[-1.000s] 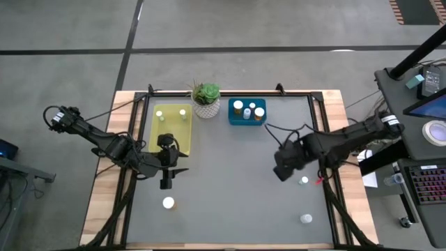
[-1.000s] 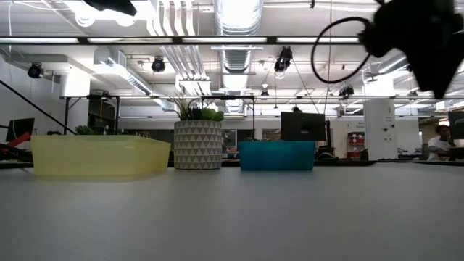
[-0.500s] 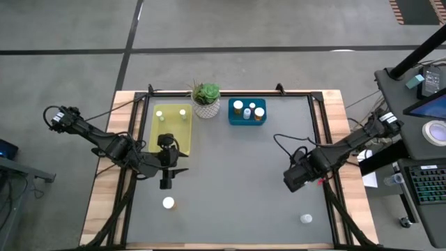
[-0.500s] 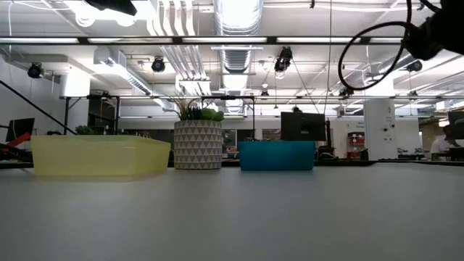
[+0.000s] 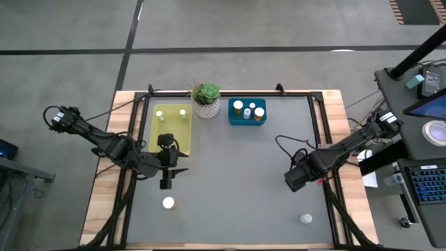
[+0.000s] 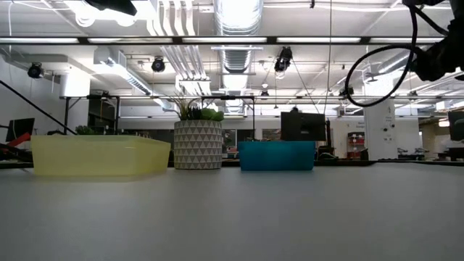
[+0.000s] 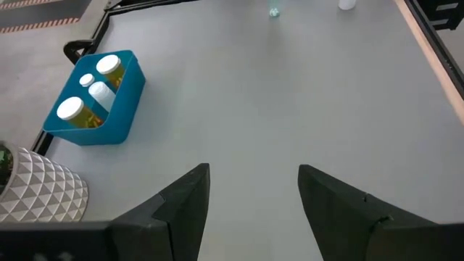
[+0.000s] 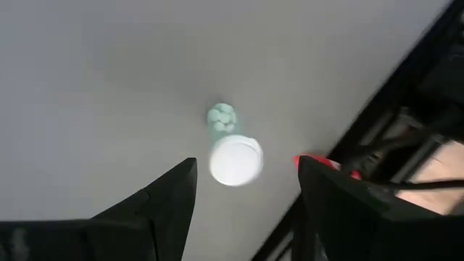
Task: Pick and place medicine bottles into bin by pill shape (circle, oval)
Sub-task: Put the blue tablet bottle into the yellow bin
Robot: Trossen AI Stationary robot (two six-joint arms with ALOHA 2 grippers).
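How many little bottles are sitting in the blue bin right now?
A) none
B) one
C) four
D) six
C: the high view shows four capped bottles standing inside the blue bin, next to the potted plant.

My grey table (image 5: 237, 181) carries a yellow bin (image 5: 172, 130) just beyond my left jaws, a potted plant (image 5: 206, 100), a blue bin (image 5: 247, 112), and loose medicine bottles: one (image 8: 233, 154) lying directly below my right jaws, others (image 5: 168, 203) (image 5: 306, 218) nearer the front edge.
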